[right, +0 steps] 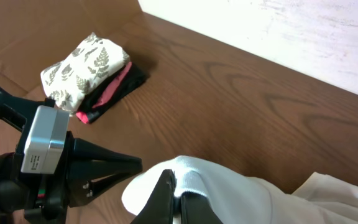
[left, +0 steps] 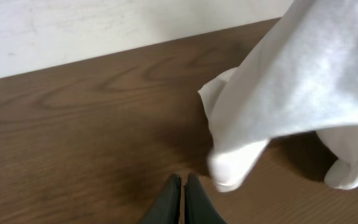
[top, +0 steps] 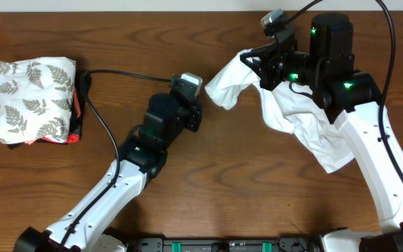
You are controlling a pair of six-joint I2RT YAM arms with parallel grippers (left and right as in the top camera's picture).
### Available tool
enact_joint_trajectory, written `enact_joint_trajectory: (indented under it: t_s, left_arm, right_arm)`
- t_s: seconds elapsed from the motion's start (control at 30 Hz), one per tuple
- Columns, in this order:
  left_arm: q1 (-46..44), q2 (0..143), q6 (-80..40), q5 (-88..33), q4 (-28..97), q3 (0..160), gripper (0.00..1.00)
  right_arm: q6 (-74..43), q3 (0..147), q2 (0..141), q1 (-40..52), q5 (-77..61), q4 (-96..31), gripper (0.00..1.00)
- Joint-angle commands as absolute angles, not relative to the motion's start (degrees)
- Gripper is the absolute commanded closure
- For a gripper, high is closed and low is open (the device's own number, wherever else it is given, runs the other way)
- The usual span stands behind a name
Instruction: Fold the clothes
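shirt location: white T-shirt (top: pixel 292 115) on the right half of the wooden table (top: pixel 215 189), under and beside the right arm, well apart from the folded pile at far left.
shirt long axis: diagonal in the overhead view, from a bunched end near the table's middle on the far side, up over the right gripper, then down to a crumpled end on the near right.
shirt pointing: the bunched end points left toward the left gripper; the other end trails toward the right arm's base.
shirt pose: raised at the grip point and draped, with the trailing part on the wood. Crumpled, not spread flat. Print not visible.
right gripper (top: pixel 252 64): fingers (right: pixel 166 194) pinched together on a fold of the shirt, white cloth wrapped around the tips in the right wrist view.
left gripper (top: pixel 196 117): fingers (left: pixel 174 200) pressed together with nothing between them. It sits just beside the hanging bunched end, whose tip hangs just right of the fingertips in the left wrist view; contact not clear.
pile: fern-print cloth (top: pixel 30 101), folded, lying on top of black and red garments (top: pixel 75 119), whose edges show on its right side.
background: pale wall (left: pixel 104 25) beyond the far table edge.
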State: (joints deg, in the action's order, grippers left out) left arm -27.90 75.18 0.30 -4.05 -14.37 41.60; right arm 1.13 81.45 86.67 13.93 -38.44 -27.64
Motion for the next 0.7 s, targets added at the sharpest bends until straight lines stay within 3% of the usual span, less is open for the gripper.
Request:
enact_joint_trajectory:
  t_s: [0.0,0.23,0.27,0.33,0.37,0.4,0.5,0.57,0.63,0.67]
  left_arm:
    - [-27.8,74.4,1.3,-3.7,-13.5,42.2,0.94]
    - [-27.8,74.1,1.2,-4.3,-12.1,42.2,0.94]
    - [-27.8,73.9,1.3,-4.7,-12.1,42.2,0.87]
    - [-27.8,73.3,1.2,-6.2,-11.7,42.2,0.46]
    - [-27.8,73.0,1.2,-7.2,-11.1,42.2,0.05]
    - [-27.8,72.7,1.2,-7.9,-10.5,42.2,0.03]
    - [-27.8,71.8,-1.1,-13.7,-8.1,42.2,0.1]
    - [-27.8,71.8,-1.8,-19.0,-6.3,42.2,0.46]
    - [-27.8,72.3,-1.8,-19.9,-5.0,42.2,0.94]
    - [-27.8,72.8,-1.8,-19.9,-4.5,42.2,0.94]
  right_arm:
    - [2.3,81.5,86.0,14.0,-39.7,-27.7,0.99]
    - [2.3,81.5,86.0,13.9,-39.7,-27.7,0.99]
    - [2.3,81.5,86.0,13.9,-39.7,-27.7,0.99]
    - [2.3,81.5,86.0,13.9,-39.7,-27.8,0.99]
    - [2.3,81.5,86.0,13.9,-39.7,-27.8,0.99]
    - [2.4,81.5,86.0,13.9,-39.7,-27.8,0.99]
    - [3.0,81.5,86.0,13.9,-39.7,-28.0,0.99]
    - [3.1,81.5,86.0,13.9,-39.7,-28.2,0.99]
    - [3.1,81.5,86.0,13.9,-39.7,-28.3,0.99]
    - [3.2,81.5,86.0,14.0,-39.7,-28.3,0.99]
